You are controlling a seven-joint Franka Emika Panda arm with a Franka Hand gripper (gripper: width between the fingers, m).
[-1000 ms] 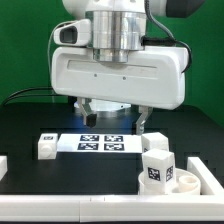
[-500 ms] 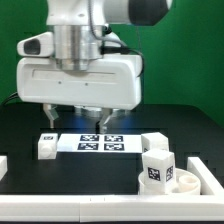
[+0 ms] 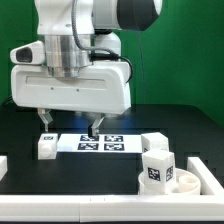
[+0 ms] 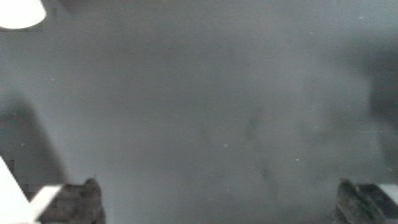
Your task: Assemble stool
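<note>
Tool [image 3: 69, 124] hangs pointing down, jaws spread wide, near the marker board [image 3: 98, 143].

Seat [image 3: 195, 180]: lies within the exterior view, right of centre; the leg [image 3: 155, 170] standing in it covers part of the rim.
Marker board [image 3: 118, 144]: far edge partly behind one finger of the gripper [image 3: 68, 124].
Arm [image 3: 90, 30]: upper part runs out of the top of the exterior view.
White piece [image 3: 3, 165] at the exterior view's left edge: mostly cut off, can't tell what.
Wrist view: blurred throughout; fingertips [image 4: 71, 200] cropped, pale blob [image 4: 18, 12] unidentifiable.
</note>
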